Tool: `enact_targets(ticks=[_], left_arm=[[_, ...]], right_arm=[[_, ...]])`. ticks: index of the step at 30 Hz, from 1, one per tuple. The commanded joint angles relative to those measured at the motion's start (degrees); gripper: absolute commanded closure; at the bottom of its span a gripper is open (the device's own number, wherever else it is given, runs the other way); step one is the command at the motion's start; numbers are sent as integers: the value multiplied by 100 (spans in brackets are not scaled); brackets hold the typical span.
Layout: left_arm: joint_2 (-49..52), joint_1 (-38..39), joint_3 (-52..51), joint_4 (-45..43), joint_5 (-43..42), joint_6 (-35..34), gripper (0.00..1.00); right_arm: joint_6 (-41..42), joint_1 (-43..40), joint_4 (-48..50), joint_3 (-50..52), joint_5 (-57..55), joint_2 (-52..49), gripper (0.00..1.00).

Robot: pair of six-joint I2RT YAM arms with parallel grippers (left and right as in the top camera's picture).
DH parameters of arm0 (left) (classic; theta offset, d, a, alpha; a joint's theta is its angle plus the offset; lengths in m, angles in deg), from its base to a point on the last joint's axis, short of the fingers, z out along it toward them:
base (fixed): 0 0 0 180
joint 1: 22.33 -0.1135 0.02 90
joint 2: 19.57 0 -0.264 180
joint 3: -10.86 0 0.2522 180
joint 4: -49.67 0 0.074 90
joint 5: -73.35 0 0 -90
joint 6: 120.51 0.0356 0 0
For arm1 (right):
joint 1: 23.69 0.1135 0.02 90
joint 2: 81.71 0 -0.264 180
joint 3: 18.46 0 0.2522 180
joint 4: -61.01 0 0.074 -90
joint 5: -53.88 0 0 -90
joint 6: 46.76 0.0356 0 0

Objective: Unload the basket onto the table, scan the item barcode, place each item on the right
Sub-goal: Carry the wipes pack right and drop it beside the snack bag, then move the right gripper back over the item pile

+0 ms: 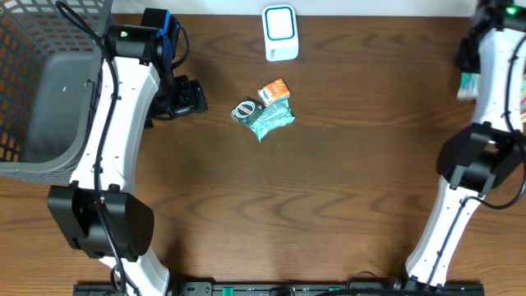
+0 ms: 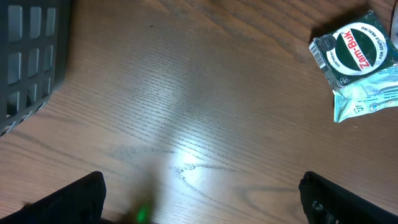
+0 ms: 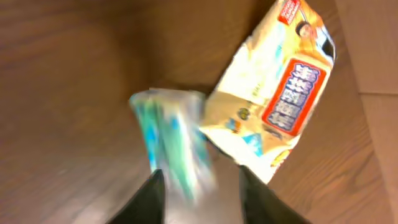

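Left gripper [image 2: 202,196]: raised over bare wood near the left side of the overhead frame, its dark fingers [image 2: 74,199] spread wide at the bottom corners of its wrist view, with nothing between them.
Right gripper [image 3: 199,193]: at the upper right edge of the overhead frame, its fingers [image 3: 152,196] parted at the bottom of its wrist view.
Item in the right gripper: a teal-and-white pack [image 3: 171,137], motion-blurred, its lower end in the gap between the parted fingers. It lies closer to the left finger and there is clear space on the other side. The blur hides whether it touches either finger.
Beside it: a yellow packet with a red label [image 3: 273,106] lies flat and tilted in the upper right of the right wrist view, just beside the blurred pack.
Barcode scanner [image 1: 279,33]: a white unit with a blue-outlined face, at the top centre of the overhead frame, well apart from both grippers.
Centre pile: a rectangular Zam-Buk box [image 2: 354,50] rests on a pale green sachet [image 2: 373,99], with a small orange packet [image 1: 274,90] touching them on the upper right. The pile is near the left gripper and below the scanner.
Basket [image 1: 25,41]: grey with lattice walls, in the upper left of the overhead frame, beside the left arm.
Table [image 1: 329,189]: dark brown wood grain.
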Motion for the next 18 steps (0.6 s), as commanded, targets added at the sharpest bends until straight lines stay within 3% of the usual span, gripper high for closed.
enact_targets(ticks=[1,7,13,18], left_arm=[[-96,-2,-13,13,-11,-35,3],[-96,-2,-13,15,-11,-35,2],[-96,-2,-13,13,-11,-35,2],[-96,-2,-13,15,-11,-35,3]], right_arm=[[245,-258,-101,-61,649,131,30],[234,-538,-216,-35,2771,129,24],[101,-278,-623,17,5248,129,36],[-229,256,-1296,79,6057,127,41]])
